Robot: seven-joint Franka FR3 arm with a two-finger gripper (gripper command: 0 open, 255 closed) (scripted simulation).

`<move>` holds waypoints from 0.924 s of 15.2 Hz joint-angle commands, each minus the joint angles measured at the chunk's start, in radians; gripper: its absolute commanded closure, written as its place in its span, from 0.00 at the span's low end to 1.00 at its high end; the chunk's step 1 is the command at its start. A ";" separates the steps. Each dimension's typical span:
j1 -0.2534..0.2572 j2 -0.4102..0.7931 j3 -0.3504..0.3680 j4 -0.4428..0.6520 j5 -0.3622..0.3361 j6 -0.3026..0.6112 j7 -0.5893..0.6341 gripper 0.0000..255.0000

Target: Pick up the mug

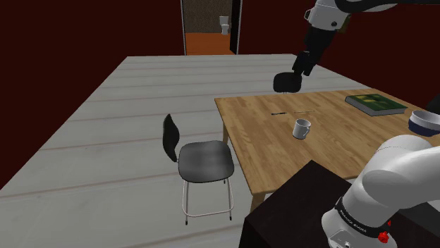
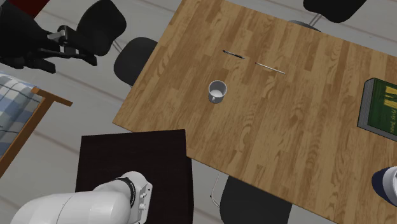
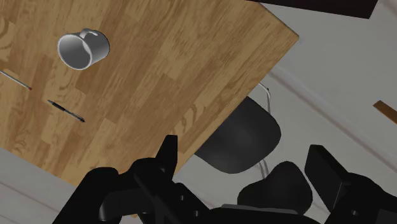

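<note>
Early approach, by every sign; no grasp begun. Seen along the all-black two-finger end effector [image 3: 242, 149] in the wrist view: fingers [image 3: 168, 156] spread wide, clasping nothing, aimed past the corner of the light-brown wooden desk [image 3: 191, 76] at a black moulded chair [image 3: 248, 124] on the floor below. Hanging high and off to one side in the second exterior view, well apart from the target.

To be picked: a small pale grey mug [image 2: 217, 91], upright, mouth up, handle out to one side, on bare wood toward the end of the desk nearest the dark box stand [image 2: 146, 153]. Touched by nothing. Near it but apart, a slim black pen [image 2: 233, 55] and a thin pale rod [image 2: 270, 67]; further along, a green hardback book [image 2: 380, 105], well clear.

Next, as a judgement: carry across until directly above the mug, turn the wrist to set the fingers either side of the wall, away from the handle, then lower and close. Best left spread until low enough around it; otherwise some risk of tipping a light cup.
</note>
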 commanded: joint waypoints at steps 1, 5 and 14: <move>0.000 0.000 0.000 0.000 0.000 0.000 0.000 0.00; -0.019 0.028 -0.084 -0.058 -0.036 0.082 -0.086 0.00; -0.051 0.181 -0.284 -0.114 -0.093 0.282 -0.286 0.00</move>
